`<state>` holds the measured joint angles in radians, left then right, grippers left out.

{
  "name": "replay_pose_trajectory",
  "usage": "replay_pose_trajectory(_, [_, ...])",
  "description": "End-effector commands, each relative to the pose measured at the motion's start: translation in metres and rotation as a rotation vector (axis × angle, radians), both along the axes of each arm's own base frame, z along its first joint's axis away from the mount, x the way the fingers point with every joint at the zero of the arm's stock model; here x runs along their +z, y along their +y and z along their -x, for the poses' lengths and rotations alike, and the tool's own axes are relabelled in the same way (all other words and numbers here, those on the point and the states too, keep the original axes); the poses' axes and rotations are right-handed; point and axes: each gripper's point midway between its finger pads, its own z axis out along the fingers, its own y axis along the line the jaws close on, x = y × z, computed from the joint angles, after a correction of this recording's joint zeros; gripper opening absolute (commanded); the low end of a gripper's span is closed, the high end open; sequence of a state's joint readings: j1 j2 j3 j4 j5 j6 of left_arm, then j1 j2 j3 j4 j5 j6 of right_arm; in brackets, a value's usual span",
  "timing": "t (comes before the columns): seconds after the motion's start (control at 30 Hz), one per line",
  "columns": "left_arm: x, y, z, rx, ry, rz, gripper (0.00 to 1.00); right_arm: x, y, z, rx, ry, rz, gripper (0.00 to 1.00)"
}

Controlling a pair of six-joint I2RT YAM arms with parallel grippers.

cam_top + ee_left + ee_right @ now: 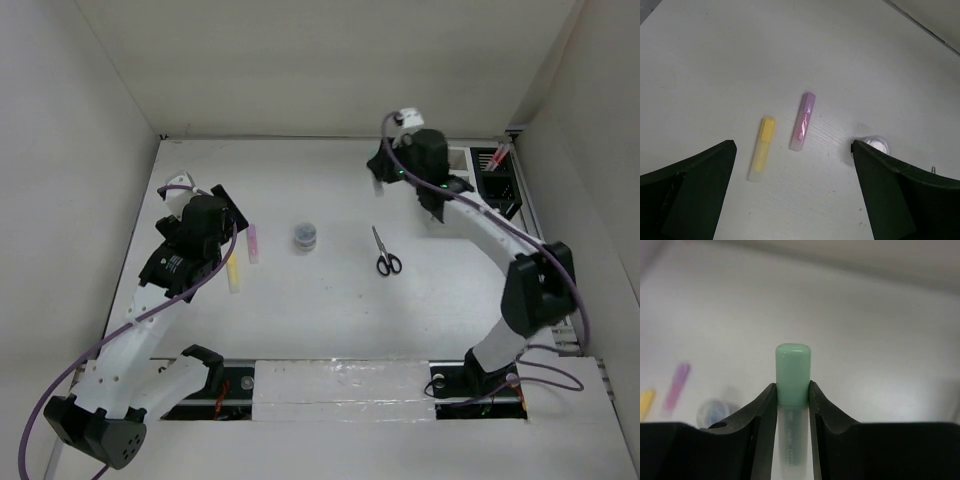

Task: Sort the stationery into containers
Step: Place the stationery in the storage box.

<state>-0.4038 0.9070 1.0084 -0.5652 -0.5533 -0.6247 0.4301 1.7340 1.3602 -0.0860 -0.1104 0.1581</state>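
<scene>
Right gripper [792, 390] grasps green highlighter [793, 371] mid-barrel, apparently for carriage to black organizer [508, 192]; left gripper [792, 146], released, poised over yellow highlighter [762, 148].

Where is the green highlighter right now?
The right wrist view shows the green highlighter pinched in the right hand, over the far right part of the table, left of the white container.

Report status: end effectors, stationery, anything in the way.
Left end effector open above yellow highlighter and purple highlighter. Right end effector shut on green highlighter. Scissors, roll loose on table. No obstruction seen.
</scene>
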Motion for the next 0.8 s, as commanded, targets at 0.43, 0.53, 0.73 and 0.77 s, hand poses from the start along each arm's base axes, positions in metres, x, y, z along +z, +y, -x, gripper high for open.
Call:
replay_pose_trajectory(0.43, [0.012,-0.009,-0.004,-0.063,-0.051,0.019,1.0,0.17,-0.205,-0.068,-0.201,-0.812,-0.381,0.0])
replay_pose_trajectory(0.53, [0.011,-0.011,-0.004,-0.071,-0.049,0.023,1.0,0.15,-0.221,-0.086,-0.246,-0.774,-0.361,0.0])
replay_pose_trajectory(0.73, [0.009,-0.015,-0.004,-0.1,-0.043,0.02,1.0,0.117,-0.246,-0.102,-0.31,-0.731,-0.306,0.0])
replay_pose_trajectory(0.77, [0.01,-0.017,-0.005,-0.108,-0.049,0.027,1.0,0.11,-0.255,-0.107,-0.334,-0.715,-0.288,0.0])
